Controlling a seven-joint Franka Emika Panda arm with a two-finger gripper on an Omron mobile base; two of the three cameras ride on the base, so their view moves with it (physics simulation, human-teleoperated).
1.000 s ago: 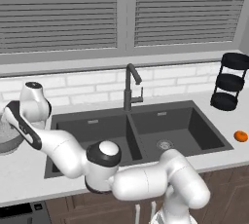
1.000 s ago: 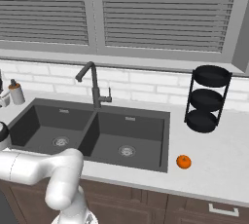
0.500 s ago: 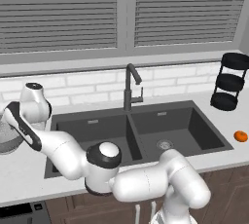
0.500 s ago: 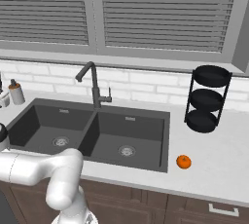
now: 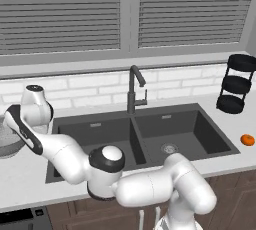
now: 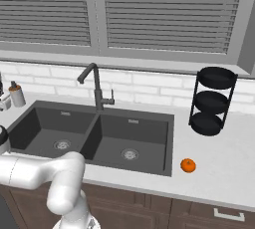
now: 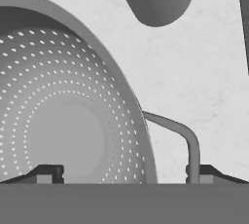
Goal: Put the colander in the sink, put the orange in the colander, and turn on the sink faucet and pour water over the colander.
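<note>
The gripper stood released, jaws spread wide. One fingertip sat over the perforated inner wall of the colander; the other sat outside the rim, beside the colander's wire handle. The colander rested on the pale counter left of the sink, clear of its edge. Both basins lay unobstructed below the sink faucet. The orange sat on the counter just right of the sink, well apart from the black tiered rack.

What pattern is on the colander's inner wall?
Rings of small white-looking holes on silver-grey metal; the colander shows this best in the hand view.
</note>
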